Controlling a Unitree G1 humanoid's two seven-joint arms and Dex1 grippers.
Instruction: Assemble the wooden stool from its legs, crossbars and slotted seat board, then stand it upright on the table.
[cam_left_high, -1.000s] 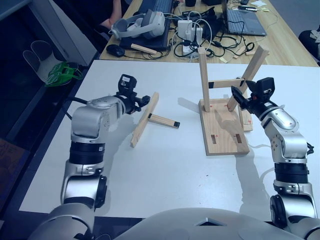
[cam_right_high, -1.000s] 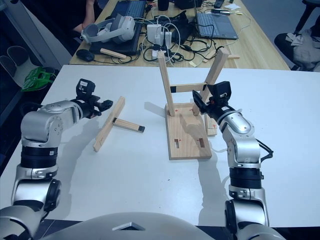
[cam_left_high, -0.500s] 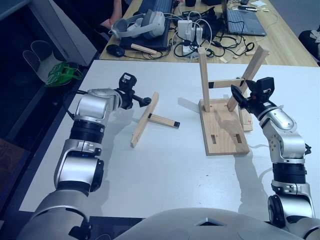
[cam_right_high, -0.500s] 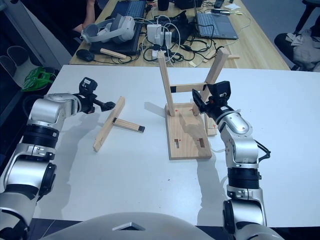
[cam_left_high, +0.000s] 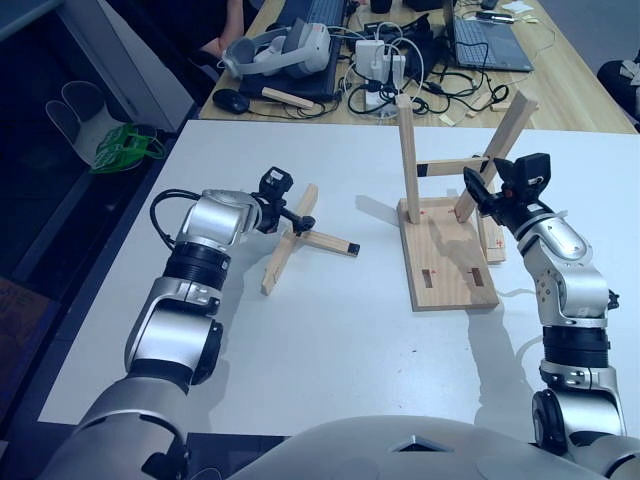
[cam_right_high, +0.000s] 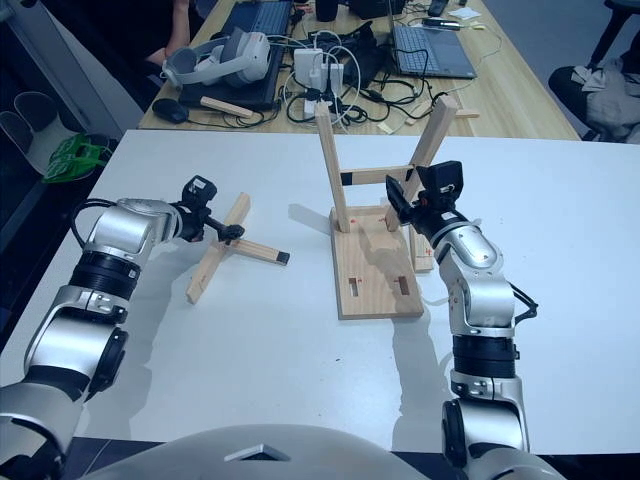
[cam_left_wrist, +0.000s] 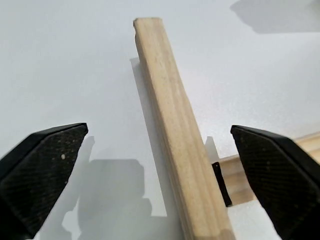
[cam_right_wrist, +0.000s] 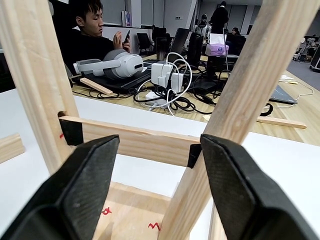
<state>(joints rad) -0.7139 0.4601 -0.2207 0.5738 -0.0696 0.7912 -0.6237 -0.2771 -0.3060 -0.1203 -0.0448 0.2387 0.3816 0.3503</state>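
The left gripper (cam_left_high: 303, 221) is spread open over the middle of the loose leg (cam_left_high: 283, 252), a finger on each side and neither touching it. That leg lies flat on the table (cam_left_high: 330, 350), left of centre, with a crossbar (cam_left_high: 328, 241) stuck out from its middle toward the right.

The right gripper (cam_left_high: 478, 193) is also spread, its fingers either side of the low part of the tilted leg (cam_left_high: 505, 130), not clamped on it as far as the wrist view shows.

The seat board (cam_left_high: 445, 265) lies flat, right of centre. At its far left corner stands the upright leg (cam_left_high: 407, 150). A second crossbar (cam_left_high: 452, 166) joins it to the tilted leg, which leans off to the right. I judge its foot is not yet seated in its slot. The two near slots (cam_left_high: 428, 277) are bare.

So roughly half is done. Left to do:
- Square up the far pair.
- Bring over and fit the loose piece.
- Fit any further leg.
- Turn the stool upright.
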